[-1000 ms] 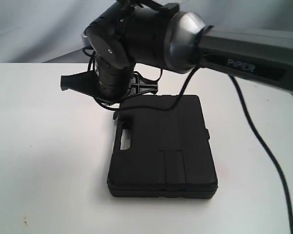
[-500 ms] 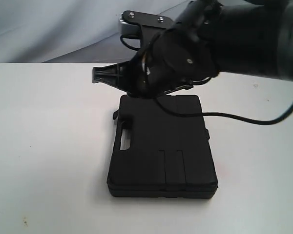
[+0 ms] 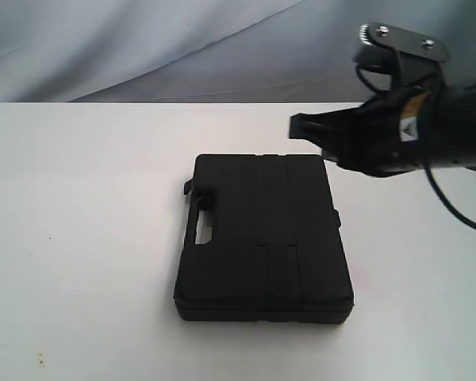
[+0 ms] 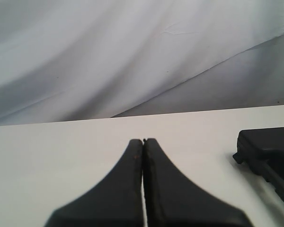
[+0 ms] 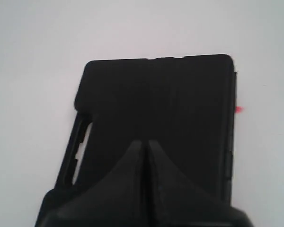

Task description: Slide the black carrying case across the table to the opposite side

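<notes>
The black carrying case lies flat on the white table, handle side facing left. My right gripper is shut and hangs in the air beyond the case's far right corner, touching nothing. The right wrist view looks down over the shut right gripper onto the case. In the left wrist view, my left gripper is shut and empty, level and well above the bare table, with a corner of the case off to one side. The exterior view does not show the left arm.
A grey-white cloth backdrop hangs behind the table's far edge. A black cable trails from the right arm at the right. Small specks mark the table's front left. A tiny red spot sits beside the case.
The right arm has swung from over the case's far left corner to the right and pulled back. The case has not moved.
</notes>
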Controlling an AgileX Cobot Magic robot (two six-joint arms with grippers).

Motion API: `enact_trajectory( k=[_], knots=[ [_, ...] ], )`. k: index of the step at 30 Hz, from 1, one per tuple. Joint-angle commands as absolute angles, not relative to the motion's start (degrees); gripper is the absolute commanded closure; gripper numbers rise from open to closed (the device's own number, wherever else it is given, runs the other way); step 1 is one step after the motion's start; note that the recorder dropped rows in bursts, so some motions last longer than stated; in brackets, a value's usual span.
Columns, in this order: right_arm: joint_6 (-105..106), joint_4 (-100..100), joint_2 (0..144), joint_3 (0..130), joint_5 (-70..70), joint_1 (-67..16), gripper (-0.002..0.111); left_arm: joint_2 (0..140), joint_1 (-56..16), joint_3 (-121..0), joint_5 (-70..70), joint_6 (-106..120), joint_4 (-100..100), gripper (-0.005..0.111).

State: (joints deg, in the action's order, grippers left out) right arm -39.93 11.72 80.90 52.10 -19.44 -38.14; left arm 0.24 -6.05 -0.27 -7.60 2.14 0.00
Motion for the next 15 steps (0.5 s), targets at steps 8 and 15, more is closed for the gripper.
enact_trajectory(
  k=[8, 15],
  knots=[
    [-35.21, 11.21, 63.89, 37.58, -12.46, -25.82, 0.108, 0.0, -5.95, 0.0, -7.54, 1.99, 0.0, 0.107],
    [-28.75, 11.29, 54.04, 33.15, -12.34, -20.58, 0.108, 0.0, -5.95, 0.0, -7.54, 1.99, 0.0, 0.107]
  ],
)
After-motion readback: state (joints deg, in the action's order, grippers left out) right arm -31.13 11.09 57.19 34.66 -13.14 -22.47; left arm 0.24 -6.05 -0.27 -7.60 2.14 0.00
